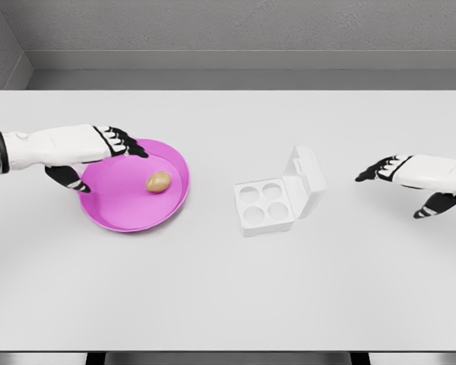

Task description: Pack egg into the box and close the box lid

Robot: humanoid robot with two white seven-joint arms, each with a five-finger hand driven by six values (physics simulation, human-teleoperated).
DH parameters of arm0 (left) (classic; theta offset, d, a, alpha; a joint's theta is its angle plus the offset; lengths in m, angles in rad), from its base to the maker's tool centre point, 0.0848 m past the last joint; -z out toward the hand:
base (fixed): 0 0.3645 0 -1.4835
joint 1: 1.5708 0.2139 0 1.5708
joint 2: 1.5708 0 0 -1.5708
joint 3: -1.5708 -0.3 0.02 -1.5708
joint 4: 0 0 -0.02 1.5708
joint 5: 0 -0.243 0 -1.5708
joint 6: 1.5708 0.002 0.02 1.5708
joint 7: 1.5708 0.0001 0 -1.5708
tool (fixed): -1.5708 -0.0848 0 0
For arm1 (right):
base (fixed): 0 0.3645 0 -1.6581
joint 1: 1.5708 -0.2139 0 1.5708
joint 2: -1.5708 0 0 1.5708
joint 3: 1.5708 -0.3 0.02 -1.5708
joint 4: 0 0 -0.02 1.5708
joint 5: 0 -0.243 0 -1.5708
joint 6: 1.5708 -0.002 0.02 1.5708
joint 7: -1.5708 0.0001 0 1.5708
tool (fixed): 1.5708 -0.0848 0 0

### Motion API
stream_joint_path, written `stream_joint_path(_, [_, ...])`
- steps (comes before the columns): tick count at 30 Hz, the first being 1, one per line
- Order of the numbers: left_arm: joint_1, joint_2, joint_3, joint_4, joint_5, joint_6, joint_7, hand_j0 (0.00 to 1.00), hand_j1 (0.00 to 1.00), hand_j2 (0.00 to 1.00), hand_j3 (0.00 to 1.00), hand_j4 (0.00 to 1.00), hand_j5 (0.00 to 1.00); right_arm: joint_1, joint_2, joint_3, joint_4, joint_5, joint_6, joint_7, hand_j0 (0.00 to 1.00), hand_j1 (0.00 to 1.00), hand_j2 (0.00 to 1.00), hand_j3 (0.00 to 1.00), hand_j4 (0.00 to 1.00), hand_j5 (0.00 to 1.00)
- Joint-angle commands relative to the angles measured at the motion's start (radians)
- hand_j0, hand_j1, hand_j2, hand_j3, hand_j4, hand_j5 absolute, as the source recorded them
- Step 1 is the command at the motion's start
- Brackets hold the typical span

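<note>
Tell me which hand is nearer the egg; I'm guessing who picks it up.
The left hand, reaching over the pink plate that holds the egg. The right hand sits beyond the open box.

One egg point(159, 182), one pink plate point(114, 217), one four-cup box point(277, 195) — two robot hands.

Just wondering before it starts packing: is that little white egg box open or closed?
Open. The small white four-cup egg box has its hinged lid tilted up at the right, and all four cups show empty.
</note>
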Motion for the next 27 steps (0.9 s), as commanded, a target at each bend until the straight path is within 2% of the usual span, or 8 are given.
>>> stream_joint_path(1, [0.000,0.001,0.004,0.001,0.010,0.003,0.000,1.00,1.00,1.00,1.00,1.00,1.00,0.000,0.004,0.005,0.006,-0.006,0.003,0.000,1.00,1.00,1.00,1.00,1.00,1.00])
stream_joint_path(8, [-0.005,-0.177,-0.008,0.021,-0.007,0.003,-0.009,1.00,1.00,1.00,1.00,1.00,1.00,0.002,-0.010,0.005,0.017,0.005,0.003,0.000,1.00,1.00,1.00,1.00,1.00,1.00])
stream_joint_path(11, [-0.008,-0.208,-0.009,0.124,-0.010,0.003,-0.009,1.00,1.00,1.00,1.00,1.00,1.00,0.002,-0.014,0.050,0.037,0.011,0.003,-0.222,1.00,1.00,1.00,1.00,1.00,1.00])
stream_joint_path(18, [-0.008,-0.266,-0.011,0.256,-0.022,0.003,-0.009,1.00,1.00,1.00,1.00,1.00,1.00,-0.034,-0.019,0.053,0.037,0.112,0.023,-0.153,1.00,1.00,1.00,1.00,1.00,1.00])
stream_joint_path(19, [-0.008,-0.268,-0.011,0.254,-0.022,0.003,-0.009,1.00,1.00,1.00,1.00,1.00,1.00,-0.043,-0.016,0.055,0.035,0.114,0.028,-0.042,1.00,1.00,1.00,1.00,1.00,1.00])
stream_joint_path(20, [-0.009,-0.268,-0.009,0.254,-0.021,0.003,-0.009,1.00,1.00,1.00,1.00,1.00,1.00,-0.048,-0.011,0.056,0.032,0.114,0.028,-0.013,1.00,1.00,1.00,1.00,1.00,1.00])
stream_joint_path(24, [-0.026,-0.269,-0.013,0.237,-0.024,0.003,-0.009,1.00,1.00,1.00,1.00,1.00,1.00,-0.049,-0.014,0.056,0.026,0.114,0.015,-0.021,1.00,1.00,1.00,1.00,1.00,1.00])
stream_joint_path(27, [-0.025,-0.278,-0.011,0.236,-0.100,0.003,-0.009,1.00,1.00,1.00,1.00,1.00,1.00,-0.051,-0.008,0.056,0.015,0.114,0.015,-0.019,1.00,1.00,1.00,1.00,1.00,1.00])
